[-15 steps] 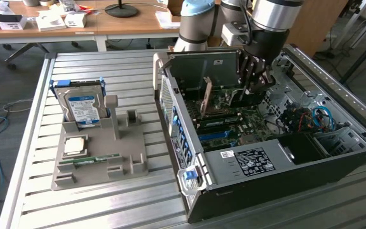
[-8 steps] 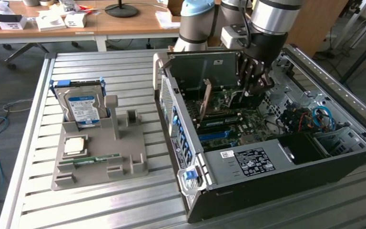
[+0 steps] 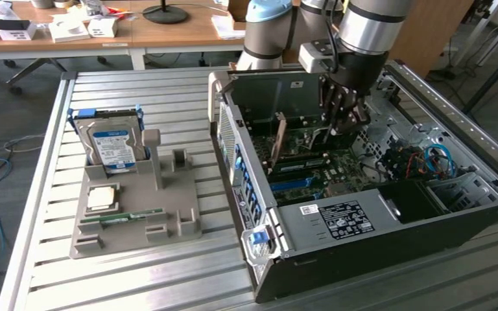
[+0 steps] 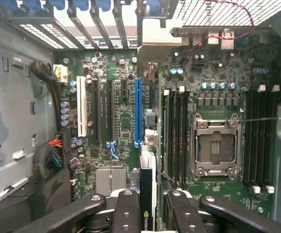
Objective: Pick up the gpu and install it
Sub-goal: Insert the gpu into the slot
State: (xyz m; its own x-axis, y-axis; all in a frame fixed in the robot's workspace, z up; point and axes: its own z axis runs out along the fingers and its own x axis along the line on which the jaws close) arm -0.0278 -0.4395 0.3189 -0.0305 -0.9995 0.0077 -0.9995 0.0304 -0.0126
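Note:
The gpu (image 3: pixel 277 139) hangs edge-down inside the open computer case (image 3: pixel 388 227), its pale bracket end turned toward the case's rear wall. My gripper (image 3: pixel 342 126) reaches down from above and is shut on the card's top edge. In the wrist view the gpu (image 4: pixel 146 187) appears as a thin dark edge clamped between the two black fingers (image 4: pixel 128 206), and my gripper (image 4: pixel 146 201) sits over the motherboard. The card's line runs toward the long blue slot (image 4: pixel 138 111), with its silver bracket (image 4: pixel 155 48) near the rear slot openings. The card looks to be above the board, not seated.
A grey parts holder (image 3: pixel 179 223) stands on the slatted table at the exterior view's left, carrying a hard drive (image 3: pixel 115 146), a processor (image 3: pixel 102 197) and a green memory stick (image 3: pixel 132 216). Cables (image 3: pixel 430 159) and the case walls crowd the gripper. A desk stands behind.

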